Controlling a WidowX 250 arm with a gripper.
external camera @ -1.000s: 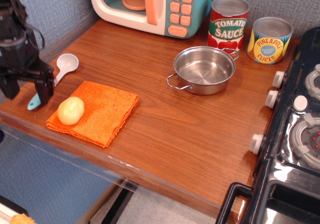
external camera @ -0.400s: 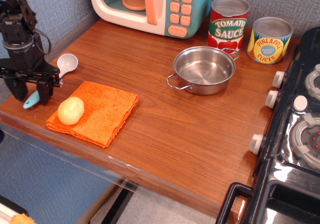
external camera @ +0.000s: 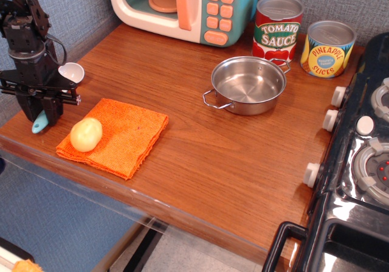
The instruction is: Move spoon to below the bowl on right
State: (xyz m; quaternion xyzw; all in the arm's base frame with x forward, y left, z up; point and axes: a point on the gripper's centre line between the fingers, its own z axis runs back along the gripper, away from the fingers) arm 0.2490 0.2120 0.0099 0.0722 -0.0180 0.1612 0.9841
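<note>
I see the arm standing nearly vertical at the far left edge of the desk (external camera: 200, 156), wrist pointing straight down, with the tool (external camera: 41, 115) lowered over the handle of the spoon (external camera: 70, 73). The two black fingers (external camera: 53, 109) sit close together around the stem, and the light blue handle end pokes out just below them, so I read the tool as clenched on the spoon. The spoon's pale round bowl shows to the right of the wrist, tilted up rather than lying flat. Compared with 0.4 s ago the fingers, then spread to either side of the handle, have drawn in, and the spoon's round end has shifted slightly up and left and now looks raised. A second ago the tool was further left and wider apart. The spoon remains at the left edge, just beside the orange cloth (external camera: 115, 136) that carries a yellow fruit (external camera: 86, 134). The bowl (external camera: 248, 84) sits well apart to the right, in front of the tomato sauce can (external camera: 277, 27) and pineapple can (external camera: 327, 48). Toy microwave (external camera: 182, 7) at the back, stove (external camera: 358, 162) at the right.
</note>
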